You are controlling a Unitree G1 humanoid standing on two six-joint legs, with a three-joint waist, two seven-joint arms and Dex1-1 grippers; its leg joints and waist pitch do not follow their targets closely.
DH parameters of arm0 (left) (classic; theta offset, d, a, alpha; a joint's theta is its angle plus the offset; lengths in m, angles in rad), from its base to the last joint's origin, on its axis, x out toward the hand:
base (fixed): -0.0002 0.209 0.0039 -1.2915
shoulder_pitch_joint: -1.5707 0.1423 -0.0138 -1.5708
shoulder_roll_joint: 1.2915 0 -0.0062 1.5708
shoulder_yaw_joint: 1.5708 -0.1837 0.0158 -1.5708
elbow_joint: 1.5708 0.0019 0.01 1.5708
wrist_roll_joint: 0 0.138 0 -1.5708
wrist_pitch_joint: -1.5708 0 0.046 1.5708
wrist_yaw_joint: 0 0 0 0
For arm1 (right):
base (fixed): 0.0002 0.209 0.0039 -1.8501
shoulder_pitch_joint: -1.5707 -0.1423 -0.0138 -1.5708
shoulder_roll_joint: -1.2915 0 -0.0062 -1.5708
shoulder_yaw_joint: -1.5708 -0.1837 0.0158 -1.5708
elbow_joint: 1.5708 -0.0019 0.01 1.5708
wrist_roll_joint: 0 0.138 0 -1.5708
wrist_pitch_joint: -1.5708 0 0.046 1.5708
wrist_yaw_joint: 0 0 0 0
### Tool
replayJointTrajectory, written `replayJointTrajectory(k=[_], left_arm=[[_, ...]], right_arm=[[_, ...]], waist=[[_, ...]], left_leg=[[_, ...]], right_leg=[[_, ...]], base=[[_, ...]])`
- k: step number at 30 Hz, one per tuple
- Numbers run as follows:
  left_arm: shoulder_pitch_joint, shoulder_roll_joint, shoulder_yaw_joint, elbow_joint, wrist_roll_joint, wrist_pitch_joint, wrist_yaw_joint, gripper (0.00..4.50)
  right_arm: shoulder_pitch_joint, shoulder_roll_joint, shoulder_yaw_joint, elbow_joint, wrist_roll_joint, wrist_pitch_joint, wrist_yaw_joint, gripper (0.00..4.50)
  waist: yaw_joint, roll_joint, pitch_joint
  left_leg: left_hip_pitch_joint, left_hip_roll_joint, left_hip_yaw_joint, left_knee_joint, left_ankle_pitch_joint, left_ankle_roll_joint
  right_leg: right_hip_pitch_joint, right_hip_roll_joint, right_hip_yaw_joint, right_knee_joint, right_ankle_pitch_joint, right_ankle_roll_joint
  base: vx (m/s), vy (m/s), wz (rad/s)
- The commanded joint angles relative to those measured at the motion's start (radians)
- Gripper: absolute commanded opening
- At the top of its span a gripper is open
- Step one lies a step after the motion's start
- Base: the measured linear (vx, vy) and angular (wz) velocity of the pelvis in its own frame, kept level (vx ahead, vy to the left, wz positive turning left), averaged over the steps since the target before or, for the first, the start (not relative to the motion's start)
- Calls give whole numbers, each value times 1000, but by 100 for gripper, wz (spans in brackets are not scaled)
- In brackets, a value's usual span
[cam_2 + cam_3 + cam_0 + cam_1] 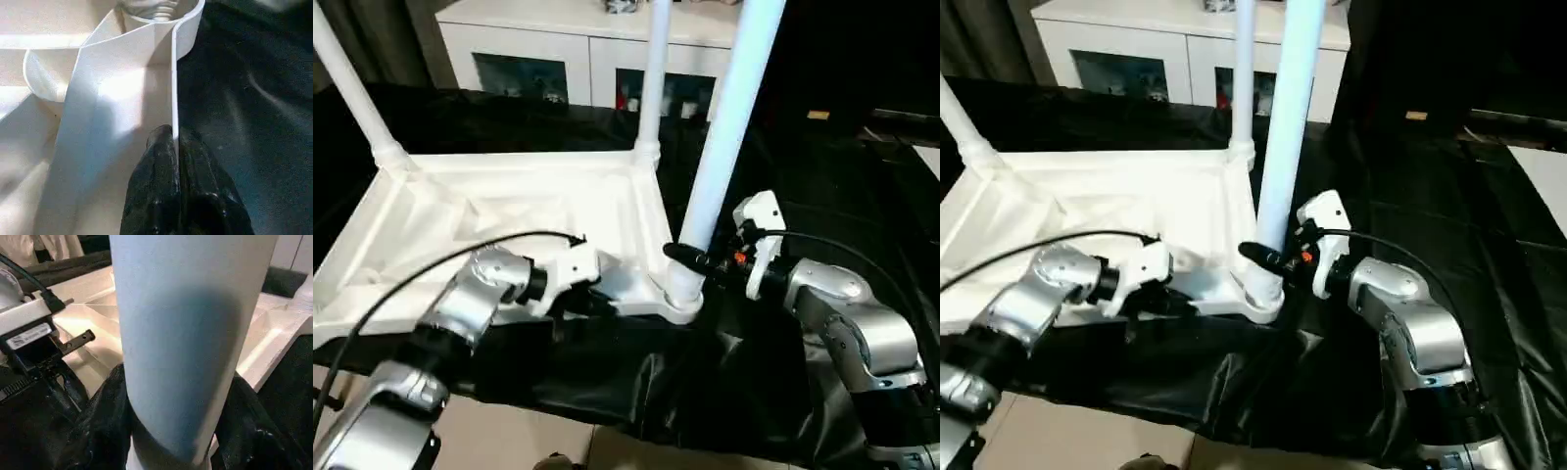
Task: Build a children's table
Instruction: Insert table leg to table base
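The white tabletop (pixel 509 211) lies upside down on the black-draped table, ribbed underside up. Two white legs stand in its far corner sockets, one on the left (pixel 352 88) and one on the right (pixel 651 78). A third leg (pixel 729 127) stands upright in the near right corner socket (pixel 680 299). My right gripper (pixel 690 259) is shut on this leg just above the socket, its black fingers (pixel 105 416) on either side of the tube (pixel 186 333). Left of that socket, my left gripper (pixel 173 147) is shut on the tabletop's thin near rim (pixel 174 88).
A white glass-door cabinet (pixel 558 59) stands behind the work table. Black cloth (pixel 822 176) covers the table and hangs over its near edge, with floor (pixel 509 441) below. A black cable (pixel 411 264) arcs over my left forearm.
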Motion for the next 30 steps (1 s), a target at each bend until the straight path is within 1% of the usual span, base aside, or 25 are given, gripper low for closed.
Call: replayJointTrajectory(k=[1, 2, 3, 5, 7, 8, 9, 11, 12, 14, 15, 18, 19, 20, 21, 24, 27, 29, 30], left_arm=[[25, -26, -10, -37, -19, 23, 7, 0], [28, -28, -10, -37, -17, 23, 11, 0], [31, -30, -11, -37, -13, 24, 16, 0], [32, -30, -12, -38, -11, 25, 18, 0], [29, -27, -10, -30, -4, 25, 25, 0], [28, -26, -7, -26, 0, 25, 28, 0], [26, -25, -5, -22, 4, 23, 33, 0], [25, -22, -2, -26, 9, 30, 36, 0], [24, -21, -1, -27, 10, 32, 37, 0], [24, -20, 1, -27, 10, 34, 37, 0], [18, -18, 1, -18, 13, 29, 37, 0], [13, -18, 1, -8, 15, 23, 39, 0], [12, -18, 1, -6, 15, 21, 38, 0], [10, -19, 2, -3, 15, 19, 37, 0], [9, -19, 3, -2, 16, 16, 37, 0], [9, -19, 4, -5, 13, 18, 32, 0], [7, -20, 11, -7, 9, 19, 32, 0], [7, -20, 12, -7, 8, 19, 32, 0], [8, -23, 21, -8, -1, 21, 33, 0]], right_arm=[[-33, -3, 6, 25, -4, 18, 0, 184], [-38, -3, 9, 35, -7, 19, 2, 184], [-46, -5, 15, 48, -12, 24, 4, 184], [-50, -7, 19, 52, -14, 27, 5, 184], [-58, -21, 32, 58, -17, 52, 17, 184], [-62, -28, 37, 60, -15, 67, 24, 184], [-64, -37, 44, 60, -13, 84, 36, 184], [-60, -57, 61, 51, -14, 90, 63, 184], [-59, -61, 61, 45, -6, 101, 71, 184], [-59, -63, 60, 40, 1, 109, 76, 184], [-60, -79, 60, 24, 12, 125, 92, 184], [-61, -86, 57, 15, 19, 134, 99, 184], [-63, -85, 52, 15, 23, 138, 96, 184], [-64, -83, 51, 19, 23, 137, 96, 184], [-65, -81, 52, 28, 22, 133, 96, 184], [-61, -80, 62, 41, 10, 130, 92, 184], [-52, -53, 44, 85, 3, 100, 65, 184], [-48, -47, 40, 92, 4, 92, 59, 184], [-37, -17, 9, 120, 15, 67, 31, 184]], waist=[[-5, -6, -60], [-6, -5, -59], [-9, -7, -58], [-7, -6, -58], [-6, -6, -60], [-7, -9, -60], [-6, -7, -60], [-6, -7, -59], [-5, -7, -56], [-6, -7, -57], [-6, -4, -56], [-6, -7, -58], [-6, -7, -57], [-5, -1, -57], [-6, -4, -57], [-6, -3, -57], [-7, -6, -56], [-7, -5, -56], [-7, 0, -56]], left_leg=[[25, 80, -25, -87, -148, 21], [25, 79, -26, -88, -149, 19], [25, 78, -25, -88, -158, 14], [27, 77, -24, -87, -157, 12], [24, 77, -24, -87, -131, 18], [25, 77, -24, -87, -126, 21], [24, 77, -24, -86, -124, 26], [24, 77, -24, -86, -138, 24], [25, 78, -24, -88, -152, 20], [25, 78, -25, -90, -163, 14], [26, 78, -26, -90, -169, 10], [25, 77, -25, -89, -156, 11], [25, 78, -25, -89, -160, 12], [26, 78, -26, -89, -161, 10], [25, 78, -25, -89, -167, 8], [27, 79, -26, -91, -173, 3], [25, 78, -25, -91, -180, 1], [25, 78, -25, -91, -183, 0], [26, 78, -26, -92, -185, -4]], right_leg=[[38, -99, 52, -75, -25, -260], [37, -98, 51, -76, -36, -257], [35, -96, 52, -78, -60, -249], [34, -96, 53, -80, -68, -244], [36, -95, 53, -76, -31, -238], [37, -94, 52, -75, -21, -238], [36, -95, 52, -75, -16, -240], [37, -95, 52, -78, -37, -237], [35, -96, 53, -81, -60, -233], [35, -97, 53, -82, -85, -230], [34, -96, 53, -83, -90, -229], [36, -96, 53, -81, -66, -231], [35, -97, 54, -83, -74, -232], [34, -97, 53, -82, -76, -233], [34, -96, 53, -83, -78, -233], [33, -95, 53, -83, -80, -234], [32, -98, 54, -84, -92, -236], [32, -99, 54, -85, -99, -236], [30, -97, 54, -86, -103, -233]], base=[[0, 0, 0], [0, 0, 0], [0, 0, 0], [0, 0, 0], [0, 0, 0], [0, 0, 0], [0, 0, 0], [0, 0, 0], [0, 0, 0], [0, 0, 0], [0, 0, 0], [0, 0, 0], [0, 0, 0], [0, 0, 0], [0, 0, 0], [0, 0, 0], [0, 0, 0], [0, 0, 0], [0, 0, 0]])
